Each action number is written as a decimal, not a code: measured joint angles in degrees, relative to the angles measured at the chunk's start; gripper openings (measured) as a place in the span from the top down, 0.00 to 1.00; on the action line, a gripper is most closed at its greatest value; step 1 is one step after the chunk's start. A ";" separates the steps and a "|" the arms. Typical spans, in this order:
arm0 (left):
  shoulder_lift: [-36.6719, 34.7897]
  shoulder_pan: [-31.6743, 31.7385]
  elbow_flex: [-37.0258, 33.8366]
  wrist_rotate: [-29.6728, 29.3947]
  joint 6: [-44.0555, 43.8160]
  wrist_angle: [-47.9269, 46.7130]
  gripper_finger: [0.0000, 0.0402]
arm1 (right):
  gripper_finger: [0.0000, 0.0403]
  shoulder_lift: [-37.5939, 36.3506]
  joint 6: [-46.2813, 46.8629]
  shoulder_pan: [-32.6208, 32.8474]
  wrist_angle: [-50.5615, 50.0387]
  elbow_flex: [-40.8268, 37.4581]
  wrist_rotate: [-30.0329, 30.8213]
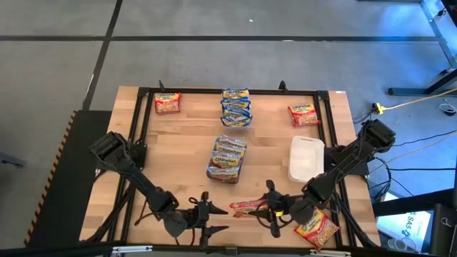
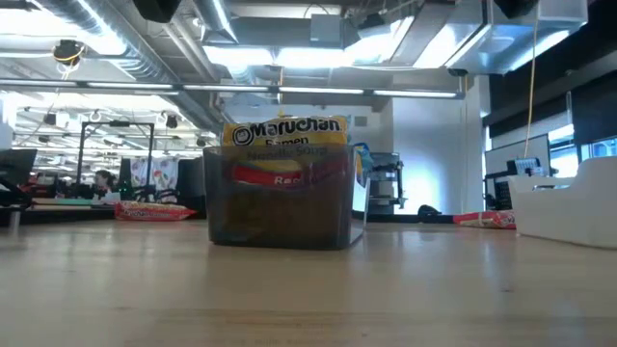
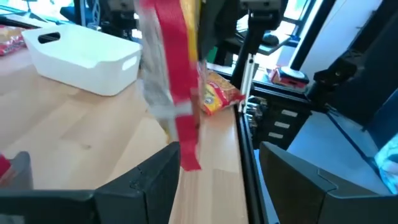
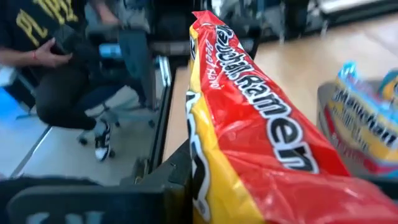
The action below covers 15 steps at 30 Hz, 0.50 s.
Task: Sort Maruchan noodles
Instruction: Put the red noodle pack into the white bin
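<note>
The pale wooden desk (image 1: 186, 164) with a black frame carries several groups of noodle packets. A single packet (image 1: 167, 103) lies toward eleven o'clock, a blue-trimmed stack (image 1: 235, 108) at twelve, and another single packet (image 1: 303, 113) toward one. A dark see-through plastic bin full of packets sits at the centre, with a white tub (image 1: 305, 158) beside it at three o'clock. One more packet (image 1: 317, 228) lies near the five o'clock corner.
</note>
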 joint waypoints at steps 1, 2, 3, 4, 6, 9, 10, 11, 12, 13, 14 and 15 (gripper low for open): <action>0.00 0.02 0.00 0.19 0.01 0.13 0.47 | 0.79 0.01 -0.93 0.00 1.12 0.00 0.71; 0.00 0.12 0.00 0.27 0.01 0.26 0.47 | 0.79 0.01 -2.05 0.00 2.43 -0.01 1.22; 0.00 0.31 0.00 0.28 0.02 0.52 0.47 | 0.79 0.01 -3.19 -0.03 3.88 0.00 1.52; 0.00 0.56 0.00 0.13 0.03 0.55 0.47 | 0.79 0.01 -4.24 -0.10 5.14 0.00 1.53; 0.00 1.29 0.00 -0.15 0.13 0.50 0.47 | 0.79 0.01 -6.10 -0.79 6.36 0.00 1.43; 0.00 2.70 0.00 0.11 0.21 1.77 0.47 | 0.79 0.03 -7.19 -1.13 7.17 0.00 1.04; 0.00 3.22 0.00 0.52 0.23 2.22 0.47 | 0.79 0.18 -7.78 -1.30 7.54 0.00 1.01; 0.00 3.71 0.00 1.15 0.23 2.52 0.47 | 0.79 0.44 -7.91 -1.48 8.09 0.00 1.01; 0.00 4.21 0.00 1.75 0.22 2.73 0.47 | 0.79 0.60 -8.12 -1.67 8.17 -0.01 0.95; 0.00 4.71 0.00 2.41 0.22 2.84 0.47 | 0.79 0.78 -8.56 -1.79 8.24 -0.04 0.90; 0.00 5.13 0.00 2.99 0.21 3.14 0.47 | 0.79 1.10 -9.02 -2.10 8.91 -0.04 0.55; 0.00 5.57 0.00 3.37 0.23 3.44 0.47 | 0.79 1.40 -9.22 -2.43 9.79 -0.04 0.33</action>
